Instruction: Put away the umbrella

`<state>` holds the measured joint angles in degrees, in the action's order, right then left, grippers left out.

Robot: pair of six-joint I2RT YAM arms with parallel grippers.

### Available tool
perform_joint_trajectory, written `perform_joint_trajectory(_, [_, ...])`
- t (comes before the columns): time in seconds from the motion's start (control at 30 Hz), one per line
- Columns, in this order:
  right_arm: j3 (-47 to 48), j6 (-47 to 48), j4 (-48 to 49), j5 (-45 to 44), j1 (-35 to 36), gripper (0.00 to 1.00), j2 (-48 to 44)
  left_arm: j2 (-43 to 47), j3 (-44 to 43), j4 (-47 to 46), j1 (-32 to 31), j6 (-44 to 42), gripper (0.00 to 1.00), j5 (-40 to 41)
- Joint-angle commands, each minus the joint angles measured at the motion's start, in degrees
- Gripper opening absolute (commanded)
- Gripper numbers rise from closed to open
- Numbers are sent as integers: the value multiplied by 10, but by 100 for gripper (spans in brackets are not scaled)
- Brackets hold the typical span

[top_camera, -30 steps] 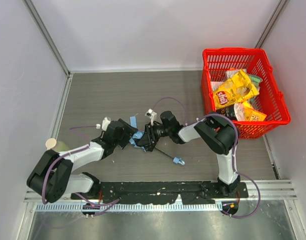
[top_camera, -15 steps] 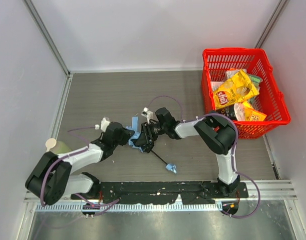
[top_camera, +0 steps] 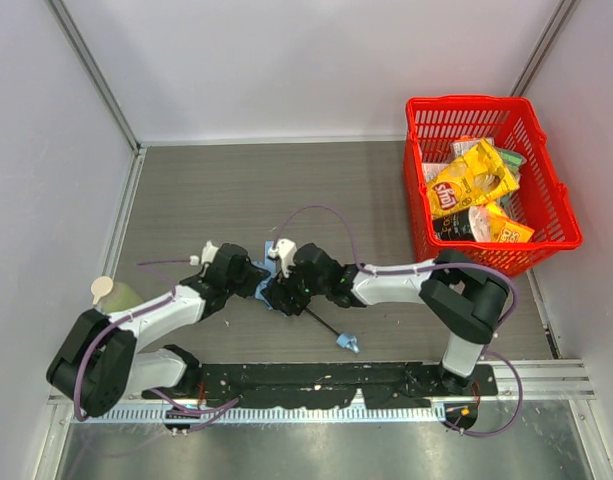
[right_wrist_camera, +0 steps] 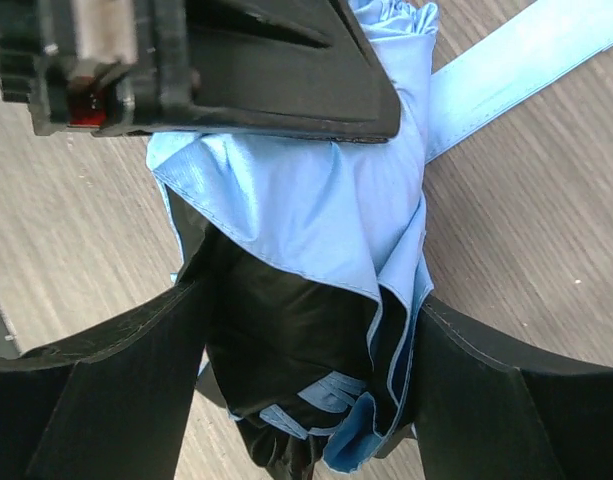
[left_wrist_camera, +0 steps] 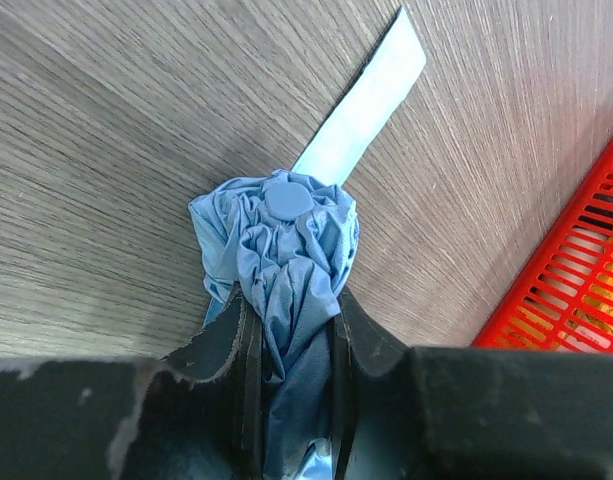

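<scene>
Grey table; left fingers narrow, pinching umbrella fabric; right fingers wider, open around same bundle.

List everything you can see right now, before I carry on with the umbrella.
Umbrella: one, sky blue, folded, mid-table; black shaft and blue handle point toward the arm bases.
Basket: one, red, far right of the table.
Snack bags: several, mostly yellow, inside the basket.
Small round object: one, cream, left table edge; cannot identify.
Table: one, grey wood grain.
Left arm: one, white and black, jaws clamped on the umbrella fabric.
Right arm: one, white and black, jaws open around the same bundle.
</scene>
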<state>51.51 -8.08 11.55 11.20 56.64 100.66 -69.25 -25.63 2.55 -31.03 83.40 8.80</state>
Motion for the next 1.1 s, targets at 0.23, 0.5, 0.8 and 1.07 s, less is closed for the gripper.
perform_joint_trajectory(0.23, [27, 122, -43, -183, 88, 79, 30, -15, -10, 49, 12, 60, 0, -34])
perform_joint_trajectory(0.5, [55, -49, -104, -85, 27, 81, -19, 11, 10, -3, 20, 28, 0, -50])
perform_joint_trajectory(0.8, [84, -57, -173, 5, -18, 79, -114, 31, 29, -53, 23, -10, 0, -54])
perform_joint_trajectory(1.07, [33, 18, -91, -48, 45, 80, -124, 30, 24, -44, 30, 8, 0, -73])
